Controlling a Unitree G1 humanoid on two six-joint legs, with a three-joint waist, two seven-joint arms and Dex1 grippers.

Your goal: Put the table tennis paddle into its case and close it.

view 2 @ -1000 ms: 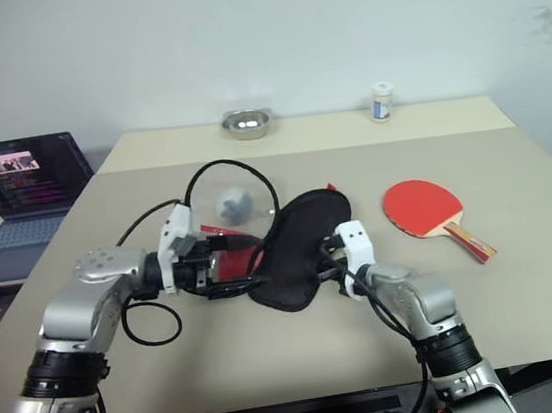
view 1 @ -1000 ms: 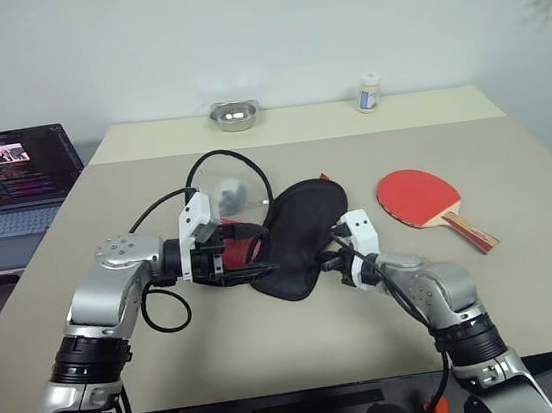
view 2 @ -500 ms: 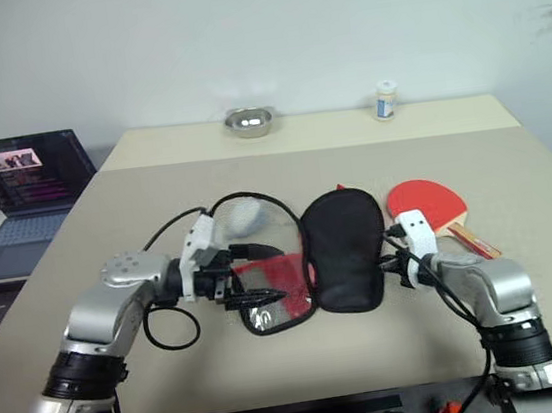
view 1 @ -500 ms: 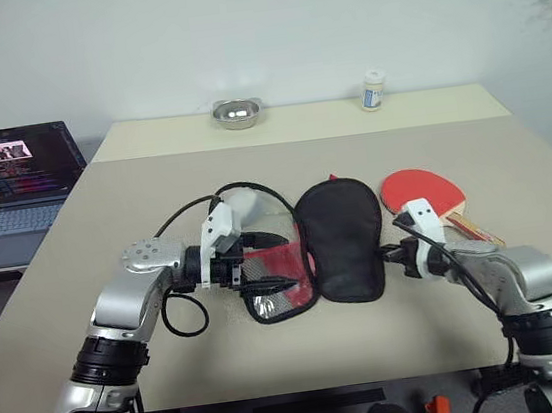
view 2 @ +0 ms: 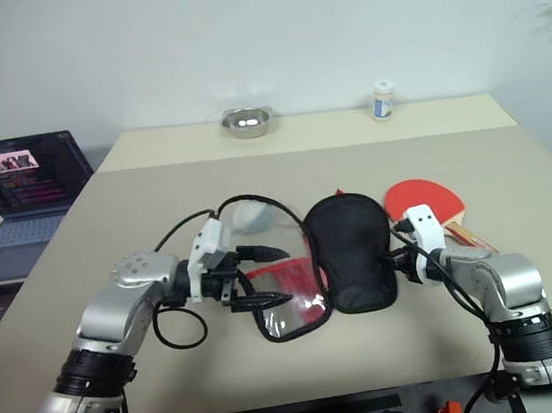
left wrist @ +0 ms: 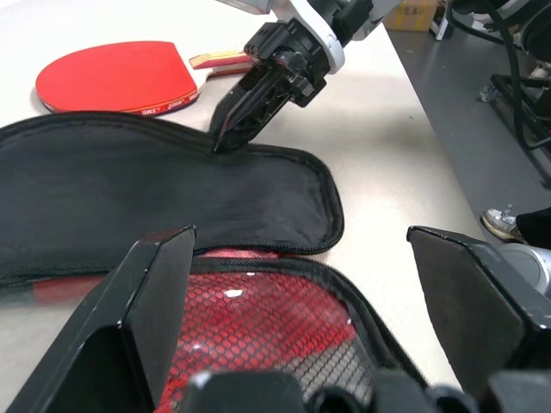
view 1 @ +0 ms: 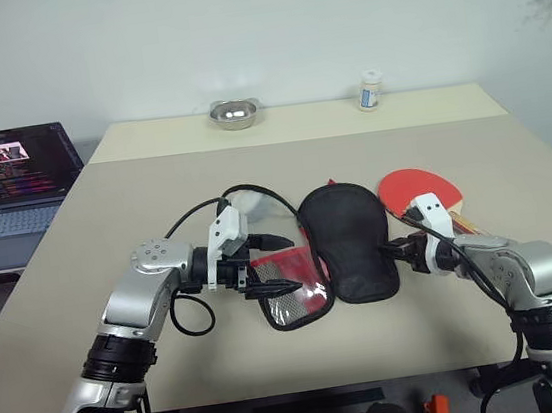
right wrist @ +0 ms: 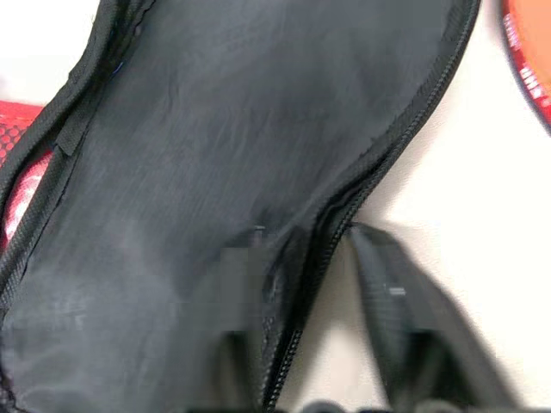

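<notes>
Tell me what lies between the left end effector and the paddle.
The opened case lies there, its black flap spread toward the table tennis paddle from the left end effector, in the left eye view.

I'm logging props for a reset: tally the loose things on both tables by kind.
Paddle: 1
Case: 1
Metal bowl: 1
Small bottle: 1
Laptop: 1
Total: 5

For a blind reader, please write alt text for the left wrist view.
An open case lies flat, black flap beside its red mesh side. The right gripper touches the flap's edge; the paddle lies beyond on the table.
</notes>
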